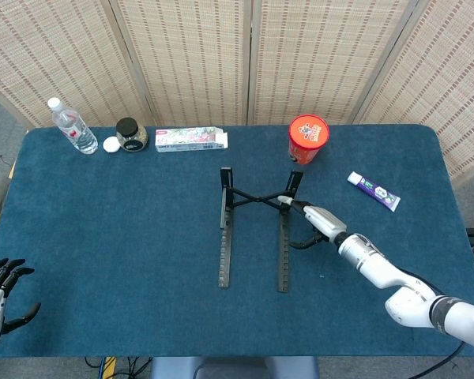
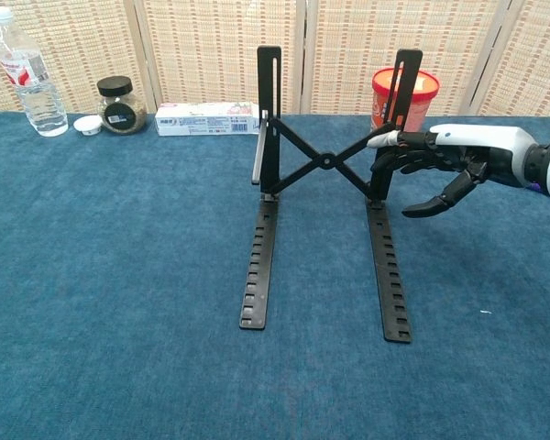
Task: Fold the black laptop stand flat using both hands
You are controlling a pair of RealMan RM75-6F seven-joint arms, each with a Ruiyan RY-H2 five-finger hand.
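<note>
both views are bright and evenly lit, with soft diffuse light and only faint shadows under the black metal laptop stand [image 2: 325,174] on the dark blue felt table [image 1: 126,237]. focus is sharp throughout, with no glare; the chest view shows slight bending at its edges.

The black laptop stand [image 2: 323,188] stands unfolded near the middle of the blue tabletop [image 1: 126,237], somewhat toward the far edge. Two slotted base rails lie flat and parallel, running toward the near edge. At their far ends two uprights rise steeply, joined by crossed struts that pivot at the centre. A pale strip runs along the left upright
</note>
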